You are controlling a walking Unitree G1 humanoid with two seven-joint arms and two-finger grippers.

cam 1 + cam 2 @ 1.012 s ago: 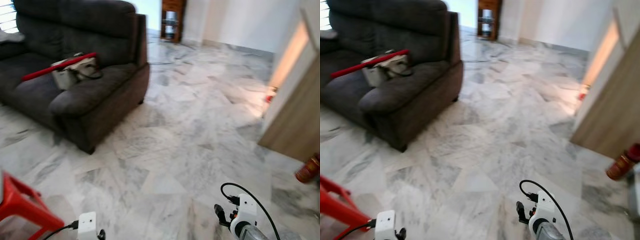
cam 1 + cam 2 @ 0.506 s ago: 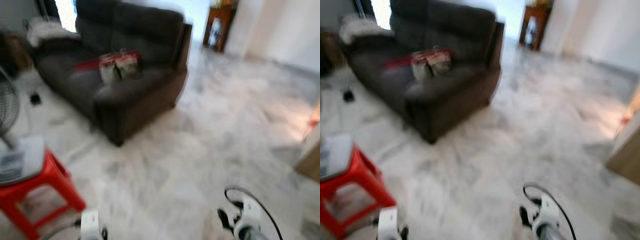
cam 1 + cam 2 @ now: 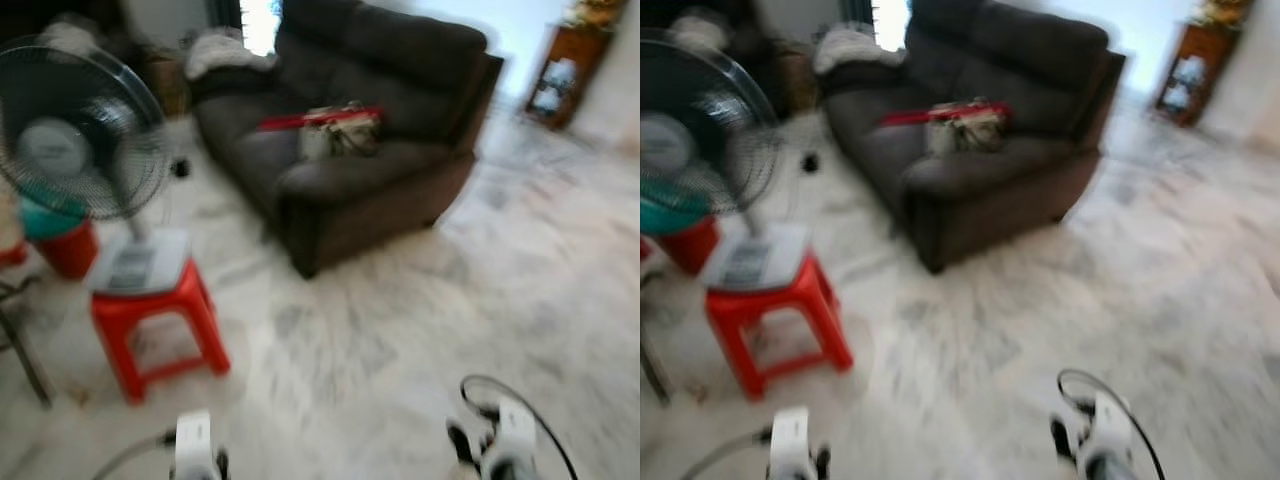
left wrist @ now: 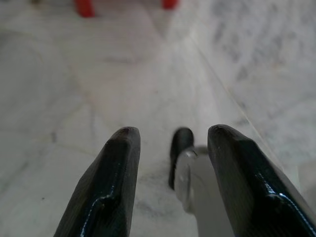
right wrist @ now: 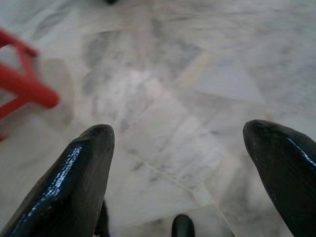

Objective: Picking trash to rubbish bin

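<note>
Both eye views are blurred. My left gripper (image 4: pixel 170 136) hangs low over the marble floor, open, with nothing between its black fingers (image 4: pixel 116 168). My right gripper (image 5: pixel 180 133) is also open and empty above the floor, a red stool leg off to one side of it. Both wrists, left (image 3: pixel 195 450) and right (image 3: pixel 505 445), sit at the bottom edge of the left eye view. A red container with a teal top (image 3: pixel 58 235) stands on the floor at the far left; what it is I cannot make out. No piece of trash can be made out.
A dark sofa (image 3: pixel 400 170) stands ahead, with a red stick and a pale bag (image 3: pixel 335 130) on its seat. A standing fan (image 3: pixel 80 130) rests on a red stool (image 3: pixel 150 320) at the left. A wooden cabinet (image 3: pixel 565 70) is far right. Marble floor (image 3: pixel 420 330) lies open ahead.
The camera has swung to the left: the sofa has slid rightward in the picture, and the fan, red stool and red container have come into view. Both arms have swung round with it.
</note>
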